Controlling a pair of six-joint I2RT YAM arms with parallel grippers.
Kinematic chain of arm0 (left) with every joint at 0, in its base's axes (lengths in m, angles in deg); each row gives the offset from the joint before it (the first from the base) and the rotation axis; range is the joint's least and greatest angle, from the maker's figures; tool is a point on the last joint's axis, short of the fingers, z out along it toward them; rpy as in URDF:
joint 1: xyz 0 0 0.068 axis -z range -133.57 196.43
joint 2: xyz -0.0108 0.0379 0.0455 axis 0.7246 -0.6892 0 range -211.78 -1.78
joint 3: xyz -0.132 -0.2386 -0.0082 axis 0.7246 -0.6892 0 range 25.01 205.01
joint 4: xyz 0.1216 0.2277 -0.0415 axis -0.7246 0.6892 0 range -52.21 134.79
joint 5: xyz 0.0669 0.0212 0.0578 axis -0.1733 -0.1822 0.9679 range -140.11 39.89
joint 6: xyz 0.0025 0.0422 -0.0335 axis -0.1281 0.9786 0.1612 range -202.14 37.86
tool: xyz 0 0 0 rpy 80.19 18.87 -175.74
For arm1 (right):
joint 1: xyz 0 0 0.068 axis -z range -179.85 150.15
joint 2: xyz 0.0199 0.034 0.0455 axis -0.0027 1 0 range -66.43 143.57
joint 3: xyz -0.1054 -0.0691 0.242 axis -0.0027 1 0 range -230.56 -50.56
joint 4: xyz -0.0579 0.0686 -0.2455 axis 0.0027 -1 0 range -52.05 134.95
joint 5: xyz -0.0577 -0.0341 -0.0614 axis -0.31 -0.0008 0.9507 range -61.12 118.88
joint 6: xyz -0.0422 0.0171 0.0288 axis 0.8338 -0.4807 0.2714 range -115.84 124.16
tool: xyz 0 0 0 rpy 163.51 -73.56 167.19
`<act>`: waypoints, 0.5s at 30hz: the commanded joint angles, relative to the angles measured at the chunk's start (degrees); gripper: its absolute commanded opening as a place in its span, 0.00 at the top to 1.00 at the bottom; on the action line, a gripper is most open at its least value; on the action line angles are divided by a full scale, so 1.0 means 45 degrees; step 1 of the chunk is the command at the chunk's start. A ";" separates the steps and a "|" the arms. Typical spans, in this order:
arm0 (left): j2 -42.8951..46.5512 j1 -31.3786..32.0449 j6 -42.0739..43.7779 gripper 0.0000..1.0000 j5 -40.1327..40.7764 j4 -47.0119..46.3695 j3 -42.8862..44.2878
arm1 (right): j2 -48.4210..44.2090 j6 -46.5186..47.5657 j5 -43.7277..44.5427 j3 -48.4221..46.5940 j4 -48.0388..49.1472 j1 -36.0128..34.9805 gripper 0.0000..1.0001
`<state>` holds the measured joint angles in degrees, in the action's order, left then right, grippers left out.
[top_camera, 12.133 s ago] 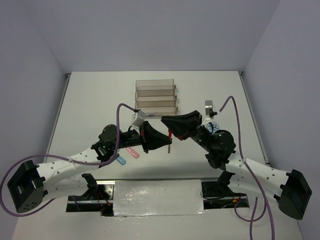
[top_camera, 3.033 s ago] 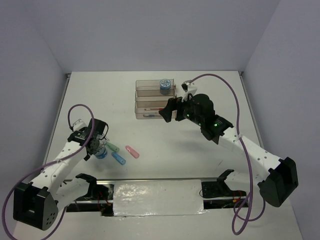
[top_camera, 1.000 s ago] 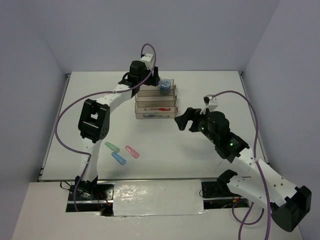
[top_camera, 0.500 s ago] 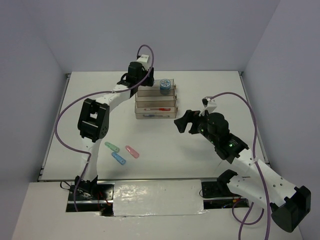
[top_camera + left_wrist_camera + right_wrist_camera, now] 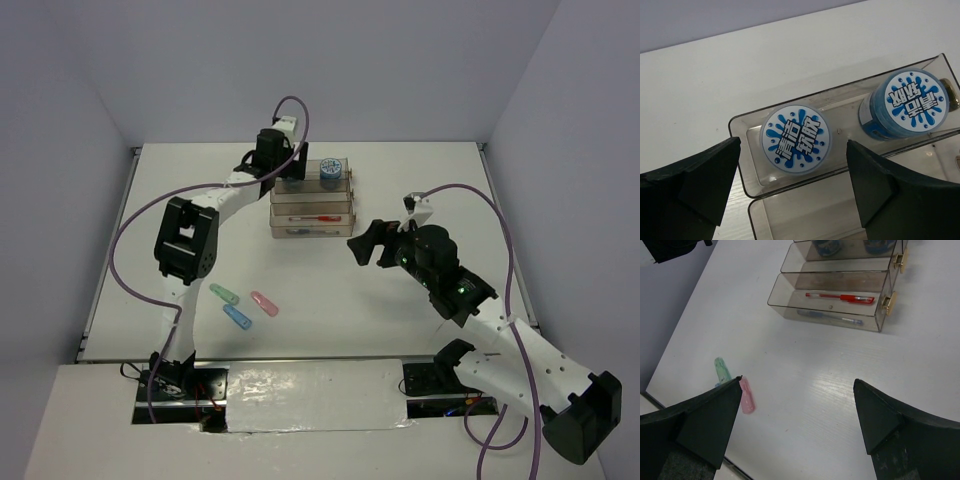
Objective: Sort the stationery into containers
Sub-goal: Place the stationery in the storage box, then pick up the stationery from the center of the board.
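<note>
Pale lilac walls close in a white counter (image 5: 420, 180); toward the middle of its far edge stands the block of smoky containers (image 5: 300, 198); in the farthest tray two blue patterned rolls sit face up and apart, the left-hand roll (image 5: 795, 139) at the end toward the counter's left edge, the right-hand roll (image 5: 910, 102) at the other end; the left gripper (image 5: 793, 146) hangs right over the left-hand roll, jaws spread wider than the roll and holding nothing; this looks like the letting-go step, and to finish it well the gripper should rise straight up until its fingers are above the tray walls, and only then swing away, so that it neither clips the rim nor tips the roll; the next tray nearer looks bare; nearer again lies a red pen (image 5: 840, 297), with a blue pen (image 5: 830, 317) just on its near side, seemingly in the nearest tray, though the tinted walls make that hard to tell; outside the block a green capsule (image 5: 224, 294), a blue capsule (image 5: 237, 316) and a pink capsule (image 5: 264, 304) lie close together toward the near left corner, not yet sorted; the right gripper (image 5: 798, 381) hovers over the counter's middle, jaws wide and empty
</note>
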<state>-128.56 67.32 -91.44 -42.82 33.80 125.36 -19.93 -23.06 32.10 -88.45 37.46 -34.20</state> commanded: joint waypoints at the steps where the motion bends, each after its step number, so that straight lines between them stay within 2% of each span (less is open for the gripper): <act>1: 0.1354 -0.0012 -0.0335 0.01 0.0314 -0.0637 0.0335 | 0.0174 0.0288 -0.0189 -0.0134 0.0628 0.0036 0.00; 5: 0.1923 -0.0012 -0.0861 0.01 0.0857 0.0083 0.0938 | 0.0545 0.0366 -0.0384 -0.0291 0.0745 0.0055 0.00; 8: 0.2138 -0.0070 -0.1875 0.01 0.3022 0.2617 0.2616 | 0.1090 0.0735 -0.1179 -0.0330 0.1348 0.0055 0.00; 9: 0.2177 -0.0187 -0.2826 0.01 0.4247 0.3572 0.3761 | 0.1421 0.0911 -0.1533 -0.0466 0.1428 0.0035 0.00; 10: 0.2313 -0.0323 -0.3338 0.01 0.4646 0.5709 0.4353 | 0.2391 0.1145 -0.1827 -0.0680 0.1429 -0.0023 0.00; 11: 0.2430 -0.0615 -0.4620 0.01 0.5017 0.6890 0.5345 | 0.3000 0.1263 -0.2178 -0.1320 0.1139 -0.0120 0.00; 12: 0.2857 -0.0753 -0.5386 0.01 0.5736 0.8023 0.5683 | 0.3644 0.1400 -0.2143 -0.1674 0.1001 -0.0276 0.00; 13: 0.3209 -0.1064 -0.7154 0.01 0.6207 1.0297 0.5919 | 0.4946 0.1730 -0.1930 -0.2471 0.0690 -0.0896 0.01; 15: 0.4705 -0.1475 -0.8455 0.01 0.6486 1.2362 0.5437 | 0.6281 0.2276 -0.1032 -0.3411 0.0221 -0.1718 0.02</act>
<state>-118.55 64.52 -113.32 -23.00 66.31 148.51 1.62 -17.82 26.59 -97.17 39.21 -37.26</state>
